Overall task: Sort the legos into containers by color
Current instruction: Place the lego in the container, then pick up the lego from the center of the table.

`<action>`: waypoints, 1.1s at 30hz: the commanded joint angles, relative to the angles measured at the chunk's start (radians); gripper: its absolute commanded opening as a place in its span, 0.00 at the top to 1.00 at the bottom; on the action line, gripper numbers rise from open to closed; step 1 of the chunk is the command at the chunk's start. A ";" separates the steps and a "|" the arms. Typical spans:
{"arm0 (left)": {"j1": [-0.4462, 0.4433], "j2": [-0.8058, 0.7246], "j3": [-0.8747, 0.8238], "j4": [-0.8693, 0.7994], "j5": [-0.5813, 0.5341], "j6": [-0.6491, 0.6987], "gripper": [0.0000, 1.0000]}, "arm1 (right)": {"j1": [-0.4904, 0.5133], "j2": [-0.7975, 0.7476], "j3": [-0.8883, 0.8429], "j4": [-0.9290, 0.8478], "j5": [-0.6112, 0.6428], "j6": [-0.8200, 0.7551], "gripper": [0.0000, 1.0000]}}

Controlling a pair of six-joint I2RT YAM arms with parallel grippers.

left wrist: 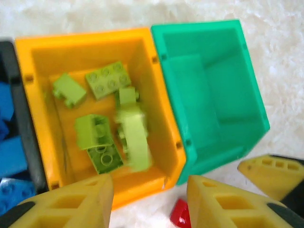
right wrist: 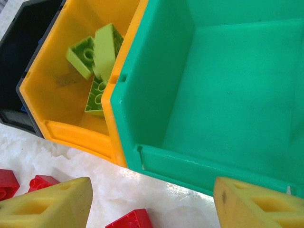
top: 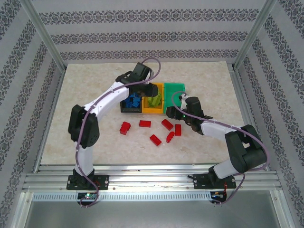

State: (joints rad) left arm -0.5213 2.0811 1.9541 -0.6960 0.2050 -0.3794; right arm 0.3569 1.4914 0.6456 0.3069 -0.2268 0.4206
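Three bins stand side by side: black (top: 124,107) with blue bricks (top: 133,101), orange-yellow (top: 153,111) with several lime bricks (left wrist: 107,80), and green (top: 174,88) with nothing inside. My left gripper (top: 153,91) hangs open over the orange bin's far half; a blurred lime brick (left wrist: 133,135) is falling into the bin beyond the fingers. My right gripper (top: 182,100) is open, low in front of the green bin (right wrist: 204,164), holding nothing. Several red bricks (top: 155,139) lie scattered on the table in front of the bins, one near my right gripper (right wrist: 130,219).
The marble-patterned table (top: 95,80) is framed by metal posts and patterned walls. Both arms reach toward the bins, their grippers close together; the right gripper's yellow finger (left wrist: 270,173) shows at the edge of the left wrist view. Two more red bricks (right wrist: 7,183) lie by the right gripper's left finger.
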 commanded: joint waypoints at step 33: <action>0.244 -0.532 -0.692 0.224 0.175 0.075 0.40 | -0.017 -0.239 -0.091 -0.301 0.060 0.061 0.31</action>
State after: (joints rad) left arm -0.2897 1.5974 1.2724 -0.4744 0.3431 -0.3527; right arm 0.3424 1.3121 0.5621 0.1398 -0.2127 0.4694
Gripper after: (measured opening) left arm 0.587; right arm 0.686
